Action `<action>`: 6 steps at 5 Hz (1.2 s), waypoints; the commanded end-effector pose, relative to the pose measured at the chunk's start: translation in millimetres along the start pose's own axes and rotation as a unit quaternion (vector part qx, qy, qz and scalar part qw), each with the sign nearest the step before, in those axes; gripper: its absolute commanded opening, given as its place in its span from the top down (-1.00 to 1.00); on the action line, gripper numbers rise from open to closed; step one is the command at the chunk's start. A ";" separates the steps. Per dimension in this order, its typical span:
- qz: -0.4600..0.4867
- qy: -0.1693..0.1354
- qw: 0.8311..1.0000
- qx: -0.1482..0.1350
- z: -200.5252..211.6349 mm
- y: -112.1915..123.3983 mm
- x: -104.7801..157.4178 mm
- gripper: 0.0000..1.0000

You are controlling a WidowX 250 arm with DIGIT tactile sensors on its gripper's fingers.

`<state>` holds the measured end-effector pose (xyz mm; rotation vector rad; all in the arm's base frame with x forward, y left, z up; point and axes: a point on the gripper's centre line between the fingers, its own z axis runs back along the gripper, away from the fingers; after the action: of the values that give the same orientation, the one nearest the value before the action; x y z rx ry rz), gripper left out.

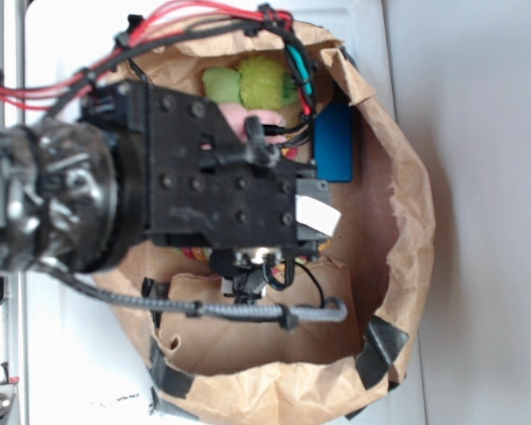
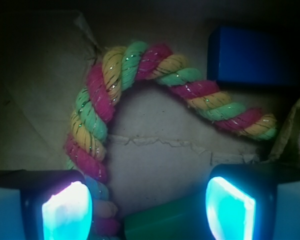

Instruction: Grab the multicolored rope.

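Wrist view shows the gripper (image 2: 147,210) spread open and empty low inside the bag (image 1: 407,212), fingers (image 2: 65,212) straddling the green block and the rope's lower left end, while the rope (image 2: 140,62) arches from seven to three o'clock, its left leg nearest for pinching.

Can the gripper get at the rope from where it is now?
Probably yes. The gripper is open just above the rope, nothing covering its arch. A green block and blue block lie close beside it.
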<state>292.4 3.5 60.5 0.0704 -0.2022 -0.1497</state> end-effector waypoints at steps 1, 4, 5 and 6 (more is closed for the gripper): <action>-0.014 -0.030 0.998 -0.044 34.2 -9.0 14.5 -1.00; 0.012 -0.047 0.998 -0.042 27.5 -26.3 28.1 -1.00; 0.004 -0.040 0.999 -0.036 17.0 -33.3 29.0 -1.00; 0.000 -0.036 0.999 -0.035 6.2 -40.7 31.4 -1.00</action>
<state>302.7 -35.5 48.7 0.0007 -0.1938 -0.1353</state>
